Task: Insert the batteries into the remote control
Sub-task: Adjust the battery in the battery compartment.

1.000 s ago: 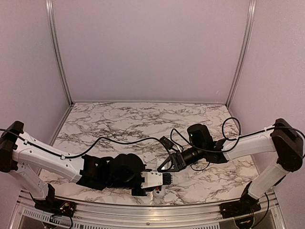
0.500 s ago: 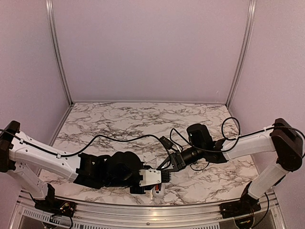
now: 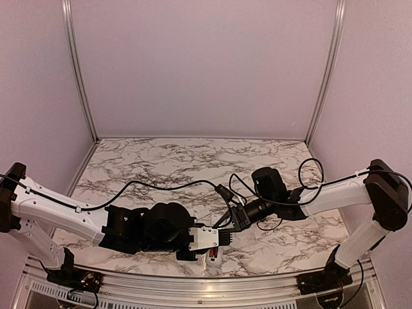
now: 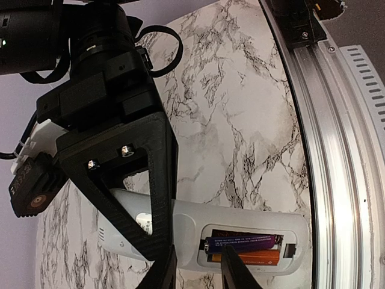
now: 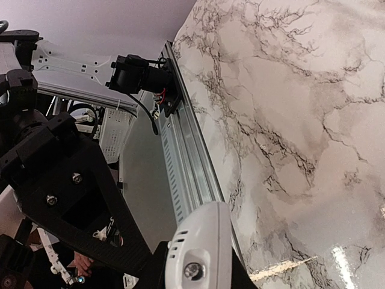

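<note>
The remote control (image 4: 186, 226) lies back-up just above the marble near the front rail, its battery bay uncovered. Two batteries sit side by side in the bay, a dark purple-black one (image 4: 252, 242) and an orange one (image 4: 264, 257). My right gripper (image 5: 195, 278) is shut on the remote's other end (image 5: 201, 247); its black frame (image 4: 120, 150) crosses the left wrist view. My left gripper (image 4: 197, 274) hovers over the remote with its jaws slightly apart and nothing between them. One fingertip (image 4: 231, 262) rests on the dark battery. From above, both grippers (image 3: 222, 237) cover most of the remote (image 3: 212, 259).
The aluminium front rail (image 4: 325, 150) runs right beside the remote. A black cable (image 3: 167, 188) loops over the marble table (image 3: 180, 158) behind the left arm. Enclosure walls stand at the left, right and back.
The left arm has shifted slightly and sits a little higher at the remote. The right gripper has not moved, still holding the remote.
</note>
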You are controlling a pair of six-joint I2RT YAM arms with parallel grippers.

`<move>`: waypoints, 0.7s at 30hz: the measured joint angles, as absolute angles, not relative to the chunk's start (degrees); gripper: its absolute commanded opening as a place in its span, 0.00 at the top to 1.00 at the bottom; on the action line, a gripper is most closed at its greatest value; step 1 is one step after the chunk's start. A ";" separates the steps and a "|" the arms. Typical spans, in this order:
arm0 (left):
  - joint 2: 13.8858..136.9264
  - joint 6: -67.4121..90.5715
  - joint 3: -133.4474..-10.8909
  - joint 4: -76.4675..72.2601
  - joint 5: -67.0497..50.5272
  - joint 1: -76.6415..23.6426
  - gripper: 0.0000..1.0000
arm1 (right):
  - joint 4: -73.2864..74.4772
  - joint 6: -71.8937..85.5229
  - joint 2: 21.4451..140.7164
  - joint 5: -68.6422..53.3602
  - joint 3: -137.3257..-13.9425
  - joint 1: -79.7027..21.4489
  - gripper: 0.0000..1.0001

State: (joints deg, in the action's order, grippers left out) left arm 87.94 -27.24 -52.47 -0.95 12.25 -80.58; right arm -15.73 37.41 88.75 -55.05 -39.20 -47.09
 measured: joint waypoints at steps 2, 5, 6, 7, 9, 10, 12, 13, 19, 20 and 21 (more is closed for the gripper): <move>87.94 -27.31 -52.58 -0.99 12.08 -80.58 0.74 | -15.70 37.41 88.82 -55.05 -39.27 -47.09 1.00; 87.96 -27.44 -52.58 -0.95 12.01 -80.58 0.75 | -15.64 37.41 89.03 -55.07 -39.62 -47.09 1.00; 87.99 -27.44 -52.58 -0.97 11.99 -80.58 0.76 | -15.64 37.41 89.06 -55.07 -39.62 -47.09 1.00; 88.07 -27.46 -52.58 -0.97 11.92 -80.58 0.76 | -15.62 37.41 89.06 -55.07 -39.62 -47.09 1.00; 88.31 -27.46 -52.58 -0.93 11.66 -80.58 0.77 | -15.62 37.41 89.06 -55.07 -39.62 -47.09 1.00; 88.44 -27.49 -52.58 -0.97 11.53 -80.58 0.78 | -15.62 37.41 89.06 -55.09 -39.62 -47.09 1.00; 88.71 -27.49 -52.58 -0.95 11.38 -80.58 0.79 | -15.59 37.41 89.06 -55.09 -39.62 -47.09 1.00; 88.88 -27.51 -52.58 -0.97 11.16 -80.58 0.80 | -15.59 37.41 89.06 -55.09 -39.62 -47.09 1.00; 89.56 -27.49 -52.58 -0.93 10.46 -80.58 0.82 | -15.55 37.39 89.06 -55.13 -39.62 -47.09 1.00; 89.62 -27.49 -52.58 -0.89 10.39 -80.58 0.82 | -15.55 37.36 89.06 -55.13 -39.64 -47.09 1.00; 89.71 -27.49 -52.58 -0.82 10.39 -80.58 0.82 | -15.49 37.32 89.06 -55.11 -39.64 -47.09 1.00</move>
